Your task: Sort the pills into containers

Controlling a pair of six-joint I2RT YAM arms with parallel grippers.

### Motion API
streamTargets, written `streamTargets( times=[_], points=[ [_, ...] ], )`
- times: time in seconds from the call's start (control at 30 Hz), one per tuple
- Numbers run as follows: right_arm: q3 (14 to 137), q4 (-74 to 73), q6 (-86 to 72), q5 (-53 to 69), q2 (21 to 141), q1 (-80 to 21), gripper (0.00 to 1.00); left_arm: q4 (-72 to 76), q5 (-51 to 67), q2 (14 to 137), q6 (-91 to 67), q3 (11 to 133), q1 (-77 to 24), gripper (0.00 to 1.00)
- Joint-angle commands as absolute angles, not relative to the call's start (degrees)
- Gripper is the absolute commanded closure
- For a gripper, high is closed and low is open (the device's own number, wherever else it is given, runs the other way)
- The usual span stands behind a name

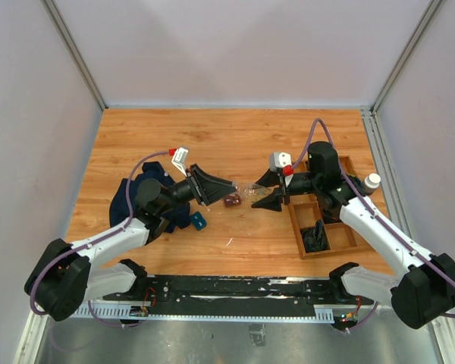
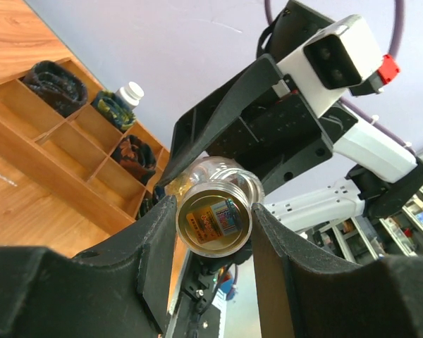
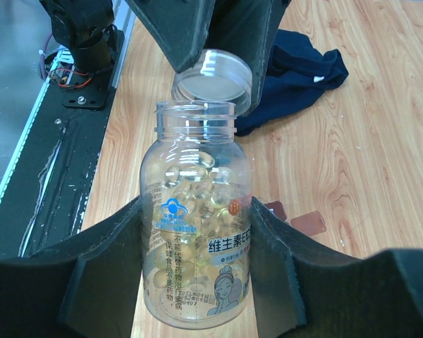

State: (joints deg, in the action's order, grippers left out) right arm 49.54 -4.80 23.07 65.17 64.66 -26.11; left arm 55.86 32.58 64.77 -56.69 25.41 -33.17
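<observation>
**Softgel bottle hanging open over the worktop**

The right claw (image 3: pixel 197 232) is grasping a clear bottle (image 3: pixel 197 169) around its body, with the jaws pressing on either side of the label. Yellow softgels (image 3: pixel 189 193) are lying inside. The bottle's mouth is facing left toward the left claw (image 2: pixel 213 224), which is clenching the clear lid (image 3: pixel 213 79) by its rim. Lid and mouth are sitting just apart, so I am judging the cap to be already off.

The small reddish-brown box (image 1: pixel 232 201), the container waiting for the pills, is resting on the worktop (image 1: pixel 212 136) between the two arms, just on the near side of the gap between lid and mouth. A wooden divided tray (image 1: pixel 341 241) is lying to the right and a navy cloth (image 1: pixel 140 193) to the left.

Doing this step well is probably coming down to three things:

- **Clearing the lid:** carrying it off to the left before anything is tipped, so it is not blocking the flow.
- **Placing the mouth:** bringing it low and directly over the box.
- **Tipping slowly:** rolling the wrist gently, since round softgels are likely to run out in a rush and the box is small.

Squeezing harder is risking a buckled plastic wall, so the grip is best left as it is.
</observation>
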Motion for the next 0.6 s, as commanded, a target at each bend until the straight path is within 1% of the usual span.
streamTargets(
  times=[0.0,0.57],
  points=[
    [52.38,-5.5,25.13,63.83,64.83,-27.5,0.96,53.02,30.44,64.51,-53.78,26.39,-34.28,0.72],
    [53.61,-8.72,27.56,59.58,66.47,-29.29,0.97,52.38,31.02,63.82,-54.13,26.98,-35.67,0.72]
  ],
)
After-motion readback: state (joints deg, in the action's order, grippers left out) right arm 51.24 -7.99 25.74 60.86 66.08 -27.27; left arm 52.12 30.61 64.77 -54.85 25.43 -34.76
